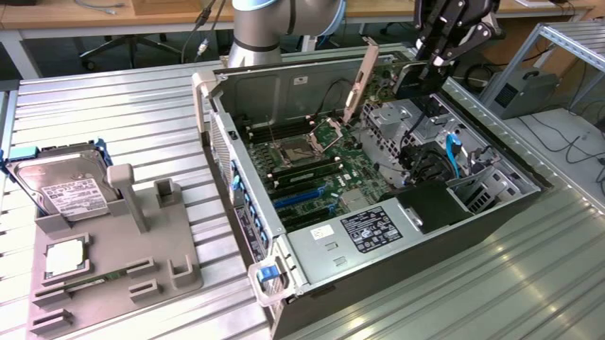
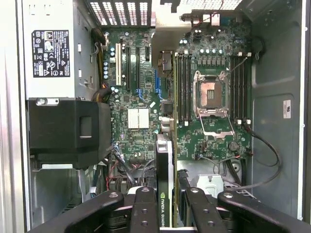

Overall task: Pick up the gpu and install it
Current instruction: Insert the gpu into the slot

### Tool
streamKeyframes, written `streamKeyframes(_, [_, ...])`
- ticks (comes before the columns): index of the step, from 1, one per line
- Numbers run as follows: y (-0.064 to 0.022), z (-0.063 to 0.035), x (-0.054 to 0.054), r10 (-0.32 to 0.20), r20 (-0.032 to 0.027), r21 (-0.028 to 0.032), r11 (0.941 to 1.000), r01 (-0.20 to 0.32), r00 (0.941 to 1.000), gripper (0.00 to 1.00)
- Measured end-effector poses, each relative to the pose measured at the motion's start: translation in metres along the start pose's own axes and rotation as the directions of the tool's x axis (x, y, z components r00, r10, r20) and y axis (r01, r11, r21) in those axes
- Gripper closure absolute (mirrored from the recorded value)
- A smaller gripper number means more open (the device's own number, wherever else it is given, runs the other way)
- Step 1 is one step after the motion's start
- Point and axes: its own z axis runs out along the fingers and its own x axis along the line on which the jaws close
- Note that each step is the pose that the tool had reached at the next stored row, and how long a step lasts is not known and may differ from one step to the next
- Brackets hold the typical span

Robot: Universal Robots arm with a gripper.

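Reference: clock directions are from the case centre, exterior view.
Case: open grey metal computer tower (image 1: 251,99) on its side on the ribbed metal table (image 1: 123,106), green motherboard (image 1: 326,166) facing up.
Gripper: black multi-finger gripper (image 1: 430,65) over the case at 1 o'clock, jaws clamped on the card.
Gpu: gpu (image 1: 416,81), a thin flat dark circuit card with a black cooler face, hangs on edge in the grip, above the board and not seated. The wrist view shows it edge-on between the fingers (image 2: 146,208).
Risk, alignment: blue-tipped expansion slots (image 1: 302,197) lie at 8 o'clock, well apart from the card. A tilted card would likely bind at the slot mouth.
Risk, grip: judged thin hold; seating force could let the card slip.
Risk, snag: blue cable (image 1: 452,159) and loose black wires at 3 o'clock could catch the bracket.
Obstacles: silver power supply with black label (image 1: 364,227) at 6 o'clock, black plastic shroud (image 1: 435,205) at 4 o'clock, thin tan upright strip (image 1: 362,78) just beside the gripper.
Elsewhere: grey parts tray (image 1: 142,283) at 8 o'clock carries a silver hard drive (image 1: 61,188).
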Motion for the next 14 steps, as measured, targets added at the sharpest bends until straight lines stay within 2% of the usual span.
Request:
streamKeyframes(4, [0.0004,0.0005,-0.001,0.000,-0.0001,0.0000,1.0000,0.000,1.0000,0.73])
streamKeyframes(10, [0.0059,0.0023,-0.014,0.000,-0.0001,0.0000,1.0000,0.000,1.0000,0.73])
streamKeyframes(14, [0.0087,0.0026,-0.018,0.000,0.0000,0.0000,1.0000,0.000,1.0000,0.73])
